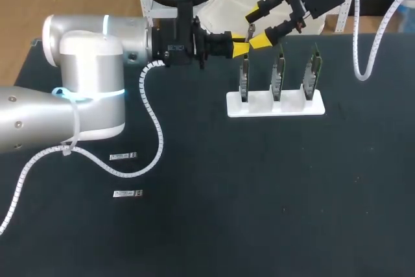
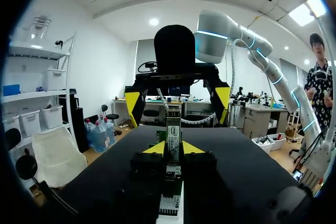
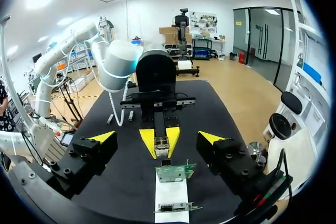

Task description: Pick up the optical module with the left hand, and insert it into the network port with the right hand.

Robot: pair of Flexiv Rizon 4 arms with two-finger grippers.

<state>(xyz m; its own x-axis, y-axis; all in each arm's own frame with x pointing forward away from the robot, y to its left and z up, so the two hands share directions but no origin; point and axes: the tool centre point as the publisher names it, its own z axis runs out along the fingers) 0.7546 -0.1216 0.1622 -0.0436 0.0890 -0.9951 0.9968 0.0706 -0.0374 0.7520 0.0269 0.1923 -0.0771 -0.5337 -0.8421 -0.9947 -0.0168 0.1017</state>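
The white stand (image 1: 275,106) holds three boards (image 1: 277,77), upright in a row. My left hand (image 1: 240,44) is clenched on the module (image 2: 173,129), with the nearest board close at its 6 o'clock. My right hand (image 1: 257,28) hangs released at the left hand's 1 o'clock, facing it with fingers spread wide and touching nothing. Two spare modules (image 1: 122,156) lie on the worktop (image 1: 259,192) at 7 o'clock, well apart from both hands.

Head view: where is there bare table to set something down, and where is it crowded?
Bare table runs from the white stand to the near edge, right of the two loose modules. A smaller patch lies right of the stand. Crowded: over the stand's leftmost board, where the left end effector and right end effector are close together.
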